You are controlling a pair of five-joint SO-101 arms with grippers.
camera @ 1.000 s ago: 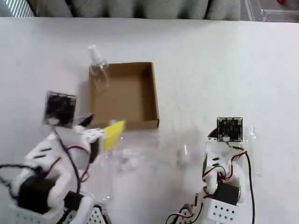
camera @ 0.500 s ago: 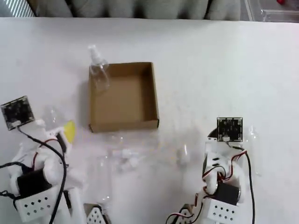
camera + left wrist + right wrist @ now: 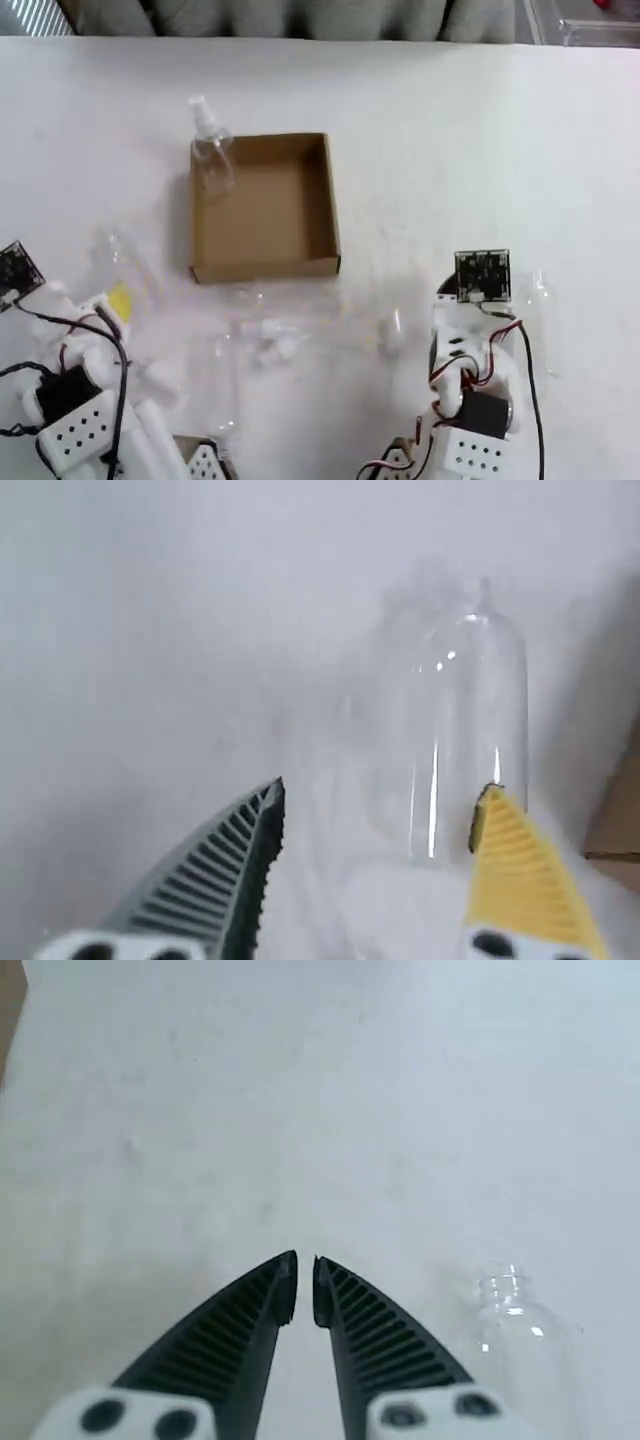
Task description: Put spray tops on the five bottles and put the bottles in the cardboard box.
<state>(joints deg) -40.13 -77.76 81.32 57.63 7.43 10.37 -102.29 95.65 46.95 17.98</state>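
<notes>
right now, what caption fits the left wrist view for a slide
Left gripper open, approaching a clear plastic bottle on the white table

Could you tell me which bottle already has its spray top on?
The bottle at the cardboard box's far left corner has a sprayer; the loose bottles have bare necks.

White table, evenly lit; pale folds beyond its far edge, clear plastic bin far right
</notes>
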